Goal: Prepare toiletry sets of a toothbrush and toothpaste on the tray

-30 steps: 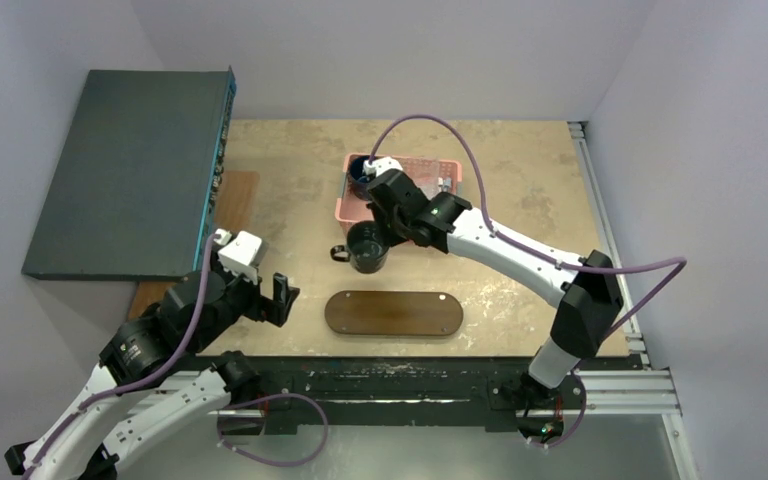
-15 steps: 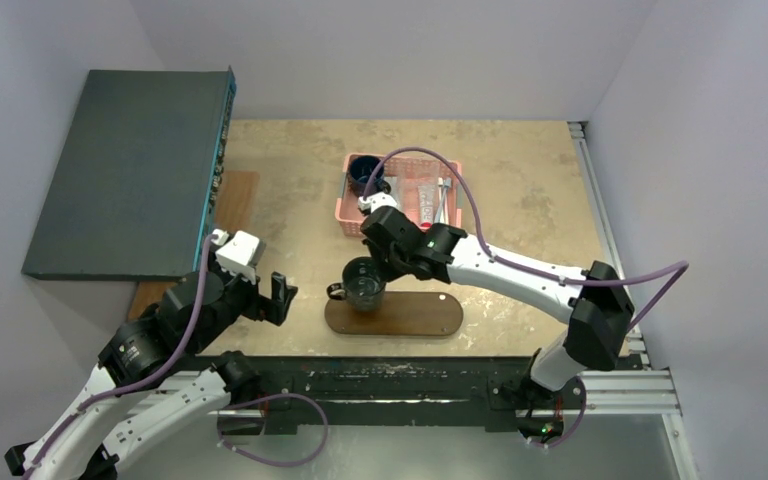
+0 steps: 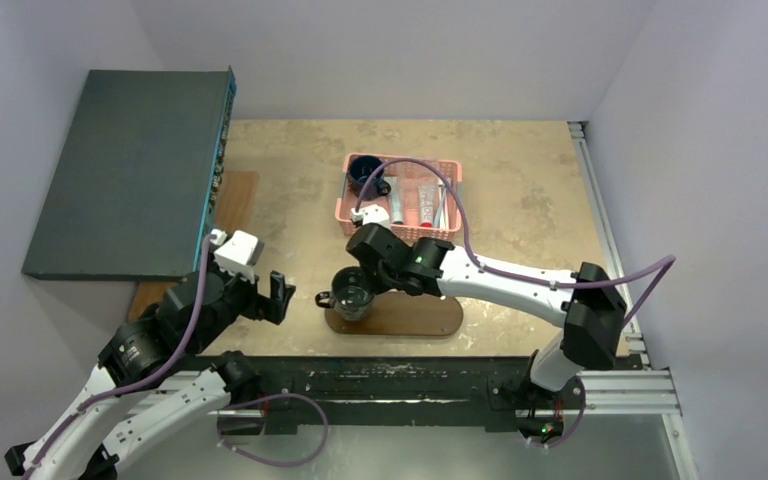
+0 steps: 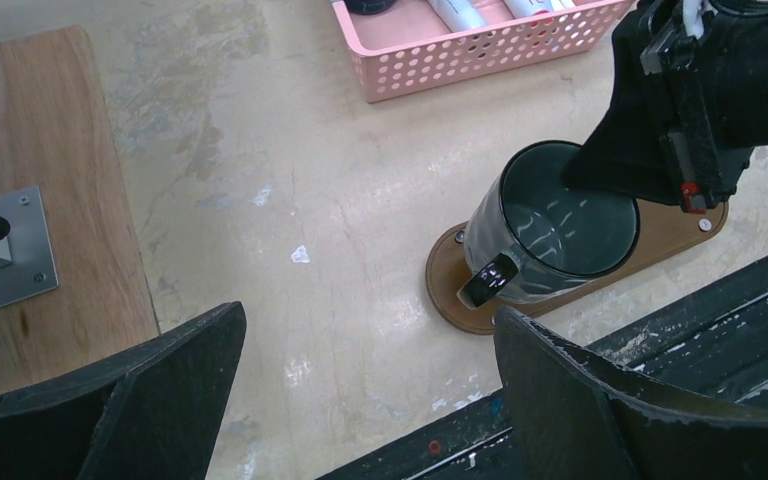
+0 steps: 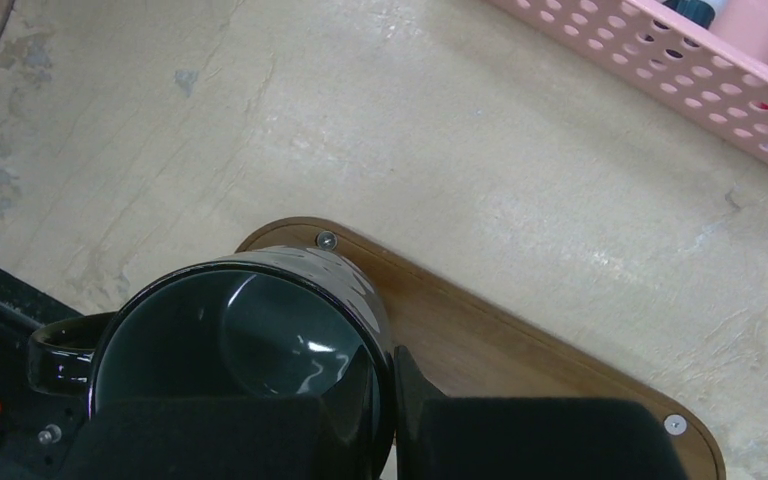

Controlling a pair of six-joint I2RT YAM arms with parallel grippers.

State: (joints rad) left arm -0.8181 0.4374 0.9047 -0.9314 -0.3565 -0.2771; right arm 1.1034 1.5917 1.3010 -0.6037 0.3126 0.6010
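My right gripper [image 3: 365,276] is shut on the rim of a dark glossy mug [image 3: 349,291], one finger inside and one outside. It holds the mug slightly tilted over the left end of the brown oval tray [image 3: 420,316]. I cannot tell whether the mug touches it. The right wrist view shows the mug [image 5: 230,350], the tray [image 5: 500,335] and my gripper [image 5: 388,400]. Toothpaste tubes [image 3: 426,203] and a toothbrush [image 3: 443,200] lie in the pink basket [image 3: 344,211]. My left gripper [image 3: 280,297] is open and empty, left of the tray [image 4: 445,290].
A dark blue cup [image 3: 364,172] stands in the basket's left end. A large grey box [image 3: 130,170] fills the far left. A wooden board [image 4: 50,180] with a metal plate [image 4: 0,250] lies left of my left gripper. The table's black front rail [image 3: 390,375] runs close below the tray.
My right gripper has carried the mug from beside the basket down and left to the tray's left end. The left arm has barely moved.
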